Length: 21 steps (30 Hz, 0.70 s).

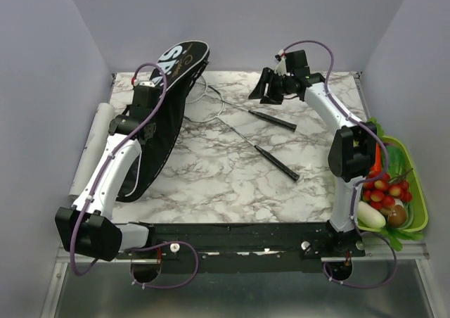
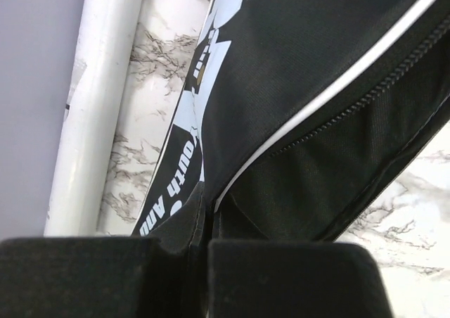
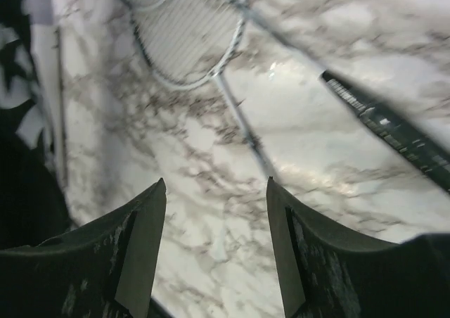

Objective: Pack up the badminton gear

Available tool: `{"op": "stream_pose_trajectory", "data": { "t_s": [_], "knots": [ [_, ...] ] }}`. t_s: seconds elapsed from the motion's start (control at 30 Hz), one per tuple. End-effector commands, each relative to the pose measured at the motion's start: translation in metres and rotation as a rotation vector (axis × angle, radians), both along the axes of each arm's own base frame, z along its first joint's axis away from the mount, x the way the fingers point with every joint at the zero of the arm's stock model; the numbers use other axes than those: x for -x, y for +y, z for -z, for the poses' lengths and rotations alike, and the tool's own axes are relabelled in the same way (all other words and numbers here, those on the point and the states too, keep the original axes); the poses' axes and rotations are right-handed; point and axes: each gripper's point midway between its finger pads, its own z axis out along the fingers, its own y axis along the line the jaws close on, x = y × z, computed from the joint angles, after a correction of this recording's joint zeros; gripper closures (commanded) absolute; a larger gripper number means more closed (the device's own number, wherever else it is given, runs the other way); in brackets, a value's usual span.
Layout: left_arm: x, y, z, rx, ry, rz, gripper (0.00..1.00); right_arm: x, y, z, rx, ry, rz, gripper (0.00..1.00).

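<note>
The left arm (image 1: pixel 112 170) stretches from its base up the left side of the desk (image 1: pixel 232 191), elbow bent. The left gripper (image 2: pixel 204 262) is pinched tight on a fold of the black bag (image 1: pixel 169 121) near its zip edge. The right arm (image 1: pixel 327 103) rises along the right edge and bends back toward the far middle. There the right gripper (image 3: pixel 214 247) hangs over bare marble with its jaws spread wide, holding nothing. A white tube (image 1: pixel 91 145) lies along the left edge just beside the bag, and a green basket (image 1: pixel 422 202) of toy vegetables sits off the near right corner (well apart from the gear). The bag's long axis runs from the near left toward the far middle, and its broad lettered end is lifted above the far edge. The 2 rackets (image 1: pixel 275 163) lie between the grippers, with their hoops beside the bag and their black handles pointing toward the near right. 1 shaft runs just ahead of the right gripper's fingers (image 3: pixel 140 255).
</note>
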Motion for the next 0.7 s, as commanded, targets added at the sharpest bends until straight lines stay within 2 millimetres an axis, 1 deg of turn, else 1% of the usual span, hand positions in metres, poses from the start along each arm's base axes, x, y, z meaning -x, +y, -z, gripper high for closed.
{"op": "stream_pose_trajectory", "data": {
  "t_s": [0.0,0.07,0.1,0.13,0.17,0.2,0.23,0.27,0.3,0.33,0.4,0.43,0.47,0.53,0.57,0.63,0.67],
  "knots": [
    [-0.012,-0.005,-0.005,0.077,-0.030,-0.020,1.00,-0.030,-0.029,0.027,0.259,-0.021,0.066,0.33],
    [-0.015,-0.006,0.005,0.091,-0.014,-0.037,1.00,-0.037,-0.035,0.035,0.336,-0.035,0.069,0.33],
    [-0.017,-0.007,0.010,0.103,-0.007,-0.052,1.00,-0.044,-0.039,0.045,0.379,-0.040,0.078,0.33],
    [-0.017,-0.009,0.017,0.118,0.007,-0.051,1.00,-0.050,-0.036,0.039,0.388,-0.072,0.072,0.33],
    [-0.019,-0.010,0.019,0.131,0.005,-0.053,1.00,-0.053,-0.036,0.042,0.410,-0.089,0.049,0.34],
    [-0.021,-0.010,0.024,0.146,0.015,-0.059,1.00,-0.056,-0.035,0.054,0.430,-0.084,0.036,0.34],
    [-0.020,-0.012,0.026,0.167,0.016,-0.066,1.00,-0.059,-0.029,0.050,0.431,-0.106,0.019,0.34],
    [-0.021,-0.013,0.029,0.175,0.018,-0.067,1.00,-0.060,-0.027,0.054,0.447,-0.118,-0.005,0.34],
    [-0.021,-0.013,0.029,0.183,0.015,-0.069,1.00,-0.063,-0.025,0.058,0.463,-0.125,-0.015,0.34],
    [-0.021,-0.013,0.030,0.188,0.015,-0.076,1.00,-0.062,-0.019,0.068,0.478,-0.122,-0.035,0.34],
    [-0.020,-0.014,0.030,0.199,0.014,-0.072,1.00,-0.068,-0.013,0.068,0.505,-0.162,-0.057,0.34],
    [-0.019,-0.014,0.031,0.199,0.018,-0.069,1.00,-0.067,-0.006,0.074,0.522,-0.169,-0.073,0.34],
    [-0.018,-0.015,0.032,0.203,0.020,-0.064,1.00,-0.071,-0.005,0.075,0.535,-0.197,-0.079,0.33],
    [-0.017,-0.016,0.032,0.209,0.022,-0.055,1.00,-0.073,0.002,0.078,0.549,-0.219,-0.089,0.33],
    [-0.017,-0.016,0.033,0.210,0.023,-0.051,1.00,-0.075,0.005,0.083,0.552,-0.221,-0.093,0.33],
    [-0.015,-0.018,0.034,0.216,0.030,-0.044,1.00,-0.078,0.010,0.085,0.541,-0.227,-0.101,0.32],
    [-0.016,-0.019,0.034,0.221,0.025,-0.042,1.00,-0.079,0.011,0.094,0.546,-0.215,-0.106,0.32]
  ]
}}
